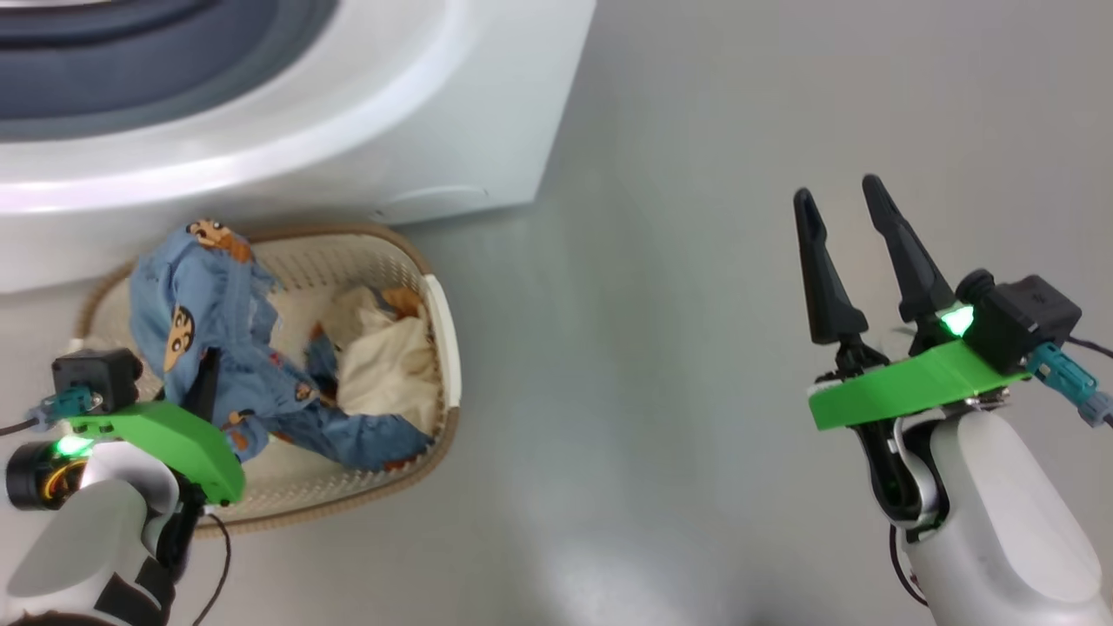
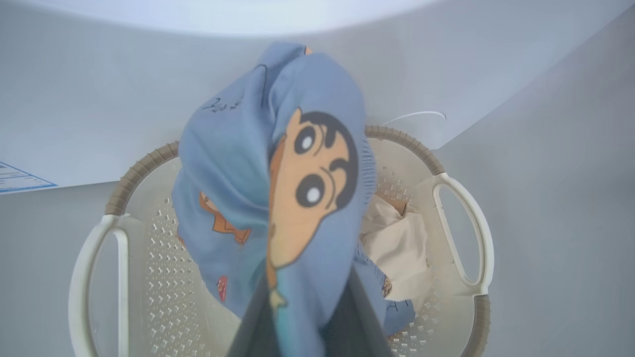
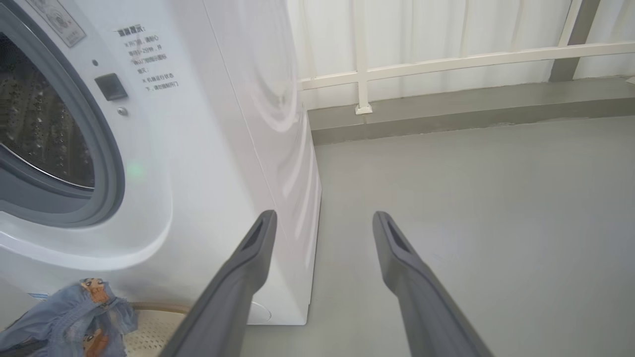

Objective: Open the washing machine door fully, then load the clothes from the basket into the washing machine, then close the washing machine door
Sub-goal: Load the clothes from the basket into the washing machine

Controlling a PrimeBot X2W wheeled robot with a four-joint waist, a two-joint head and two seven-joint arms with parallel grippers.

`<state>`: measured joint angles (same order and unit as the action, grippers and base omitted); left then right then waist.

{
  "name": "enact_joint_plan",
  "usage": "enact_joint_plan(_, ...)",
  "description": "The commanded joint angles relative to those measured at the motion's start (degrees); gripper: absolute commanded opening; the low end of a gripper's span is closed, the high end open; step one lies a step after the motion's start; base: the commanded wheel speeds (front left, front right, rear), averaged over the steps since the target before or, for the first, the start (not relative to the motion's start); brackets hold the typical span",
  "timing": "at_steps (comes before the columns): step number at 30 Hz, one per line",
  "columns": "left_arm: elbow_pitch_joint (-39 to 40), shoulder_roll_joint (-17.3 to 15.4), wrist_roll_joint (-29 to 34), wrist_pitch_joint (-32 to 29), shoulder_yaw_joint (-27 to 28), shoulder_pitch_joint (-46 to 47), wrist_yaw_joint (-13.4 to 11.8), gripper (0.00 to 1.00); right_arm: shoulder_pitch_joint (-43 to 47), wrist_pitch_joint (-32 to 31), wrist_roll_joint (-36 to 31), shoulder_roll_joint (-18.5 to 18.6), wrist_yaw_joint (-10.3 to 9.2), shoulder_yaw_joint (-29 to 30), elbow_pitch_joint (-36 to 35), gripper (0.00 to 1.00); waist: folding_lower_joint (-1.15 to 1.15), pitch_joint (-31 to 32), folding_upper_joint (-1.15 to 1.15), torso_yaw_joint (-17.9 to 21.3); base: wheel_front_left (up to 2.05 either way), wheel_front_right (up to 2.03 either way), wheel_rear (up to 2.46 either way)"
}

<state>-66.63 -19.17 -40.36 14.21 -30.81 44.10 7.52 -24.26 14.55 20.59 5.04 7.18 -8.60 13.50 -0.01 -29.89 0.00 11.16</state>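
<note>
Pinches the blue cloth (image 1: pixel 196 296) with its cartoon prints in the left gripper (image 1: pixel 207 378) — fingers narrow, all but buried in the folds. Holds a bunched part raised above the basket (image 1: pixel 442 435), with the rest trailing down inside it. Shows, in the left wrist view, a large cartoon face draped right over the fingers. Has the cream cloth (image 1: pixel 387 356) crumpled at the basket's right side, touching the blue one. Places the basket on the grey floor (image 1: pixel 696 348), just beside the front of the white washing machine (image 1: pixel 348 113). Spreads the right gripper (image 1: pixel 836 191) wide and empty over bare floor — well apart from the basket. Reveals, in the right wrist view, the steel drum (image 3: pixel 39 124) open to sight inside its grey gasket (image 3: pixel 106 148).
</note>
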Motion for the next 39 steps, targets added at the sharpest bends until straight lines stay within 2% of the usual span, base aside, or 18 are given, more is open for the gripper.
enact_joint_plan(1, 2.91, -2.36, 0.71, 0.76, 2.75, -2.11, -0.51, 0.00, 2.24, 0.45, -0.02, 0.79, 0.31, -0.44, -0.88, 1.00, 0.01, 5.13, 0.00, -3.22, 0.00, 0.00, 0.00)
enact_joint_plan(7, 10.43, -1.97, 4.22, 0.77, 7.81, -7.49, -2.18, 0.00, 4.77, 0.45, 0.21, 2.07, 0.31, -0.16, -0.38, 1.00, 0.01, 9.60, 0.00, -4.96, 0.00, 0.00, 0.00)
enact_joint_plan(20, 24.89, 0.69, 13.06, 0.78, 18.59, -18.80, -3.69, 0.00, 9.90, 0.45, 0.80, 4.09, 0.31, 0.29, 0.51, 1.00, 0.01, 17.52, 0.00, -7.18, 0.00, 0.00, 0.00)
enact_joint_plan(28, 36.39, 3.05, 18.47, 0.78, 25.82, -27.28, -3.81, 0.00, 13.09, 0.45, 1.03, 4.93, 0.31, 0.85, 0.33, 1.00, 0.01, 20.80, 0.00, -7.84, 0.00, 0.00, 0.00)
enact_joint_plan(39, 50.29, 6.45, 23.81, 0.78, 32.12, -37.48, -3.25, 0.00, 16.25, 0.45, 1.23, 5.86, 0.31, 2.03, 0.08, 1.00, 0.01, 23.45, 0.00, -8.50, 0.00, 0.00, 0.00)
